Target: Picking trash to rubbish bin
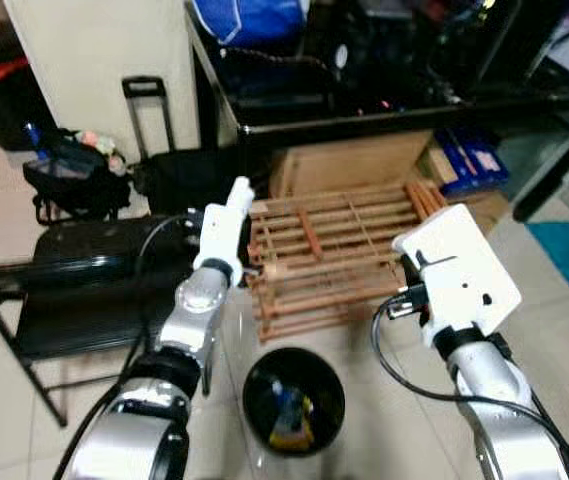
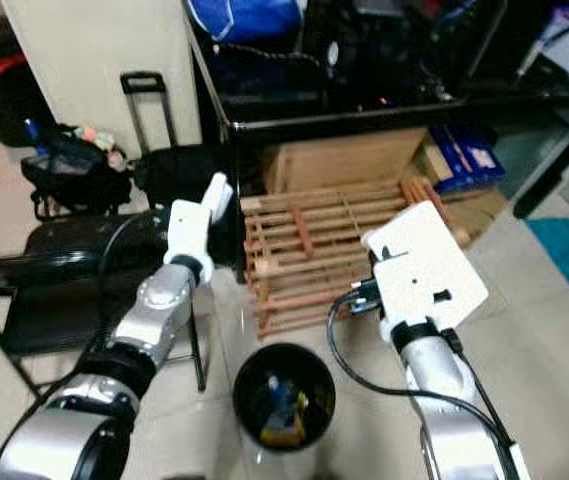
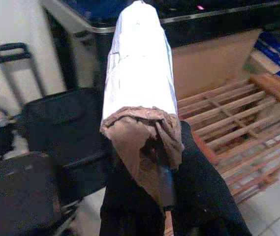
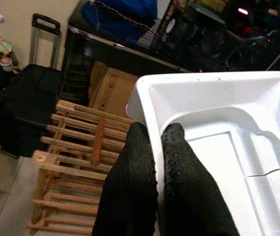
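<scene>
Both tools clamped — left tool on paper roll, right tool on white tray.

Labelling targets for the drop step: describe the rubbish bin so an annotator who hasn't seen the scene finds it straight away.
Start at the dark table with the cardboard boxes under it; a slatted wooden rack lies on the tiled floor in front. Just nearer the robot than the rack, between its two arms, stands the rubbish bin. It is the one round black open-topped thing there, with colourful trash already inside.
</scene>
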`<state>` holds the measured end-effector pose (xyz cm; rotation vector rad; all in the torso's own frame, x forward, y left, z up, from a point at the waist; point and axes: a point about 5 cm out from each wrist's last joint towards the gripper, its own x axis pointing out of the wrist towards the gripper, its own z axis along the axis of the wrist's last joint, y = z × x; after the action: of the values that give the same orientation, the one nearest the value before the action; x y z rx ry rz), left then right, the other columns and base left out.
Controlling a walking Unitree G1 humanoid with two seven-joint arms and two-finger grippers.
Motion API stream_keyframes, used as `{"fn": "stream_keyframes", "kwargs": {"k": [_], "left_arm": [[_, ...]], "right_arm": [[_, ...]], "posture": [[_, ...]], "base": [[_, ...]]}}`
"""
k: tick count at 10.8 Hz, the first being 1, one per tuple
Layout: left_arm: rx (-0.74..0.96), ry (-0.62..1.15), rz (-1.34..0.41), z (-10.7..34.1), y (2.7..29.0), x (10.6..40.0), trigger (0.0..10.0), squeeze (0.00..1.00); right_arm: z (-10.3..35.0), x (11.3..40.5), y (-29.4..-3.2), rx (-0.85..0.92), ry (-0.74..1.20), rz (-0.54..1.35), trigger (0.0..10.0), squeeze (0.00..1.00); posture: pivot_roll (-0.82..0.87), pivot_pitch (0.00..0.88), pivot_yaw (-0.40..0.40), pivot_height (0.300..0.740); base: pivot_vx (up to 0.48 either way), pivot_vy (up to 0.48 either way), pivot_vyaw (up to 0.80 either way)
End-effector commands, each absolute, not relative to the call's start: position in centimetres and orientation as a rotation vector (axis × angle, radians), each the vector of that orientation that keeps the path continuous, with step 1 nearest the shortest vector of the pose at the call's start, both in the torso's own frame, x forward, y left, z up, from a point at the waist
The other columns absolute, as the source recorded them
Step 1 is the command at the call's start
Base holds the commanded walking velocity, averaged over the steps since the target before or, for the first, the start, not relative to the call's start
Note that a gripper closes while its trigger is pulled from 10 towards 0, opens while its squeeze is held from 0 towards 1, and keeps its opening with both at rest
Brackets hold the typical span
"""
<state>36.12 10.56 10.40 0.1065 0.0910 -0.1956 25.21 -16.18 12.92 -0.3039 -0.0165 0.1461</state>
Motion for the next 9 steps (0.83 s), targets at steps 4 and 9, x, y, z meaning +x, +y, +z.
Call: {"fn": "stream_keyframes", "kwargs": {"k": [4,9], "left_arm": [[0.097,0.139,-0.273,9.1,9.2,35.4,0.0,0.0],[0.176,0.377,-0.283,4.2,9.9,33.2,0.0,0.0]], "right_arm": [[13.0,25.0,-17.1,-0.312,-0.01,0.12,10.0,0.0],[12.1,25.4,-15.7,-0.282,0.013,0.16,10.0,0.0]], "posture": [[0.12,0.119,-0.073,0.74],[0.13,0.16,-0.099,0.74]], "base": [[0.0,0.0,0.0],[0.0,0.0,0.0]]}}
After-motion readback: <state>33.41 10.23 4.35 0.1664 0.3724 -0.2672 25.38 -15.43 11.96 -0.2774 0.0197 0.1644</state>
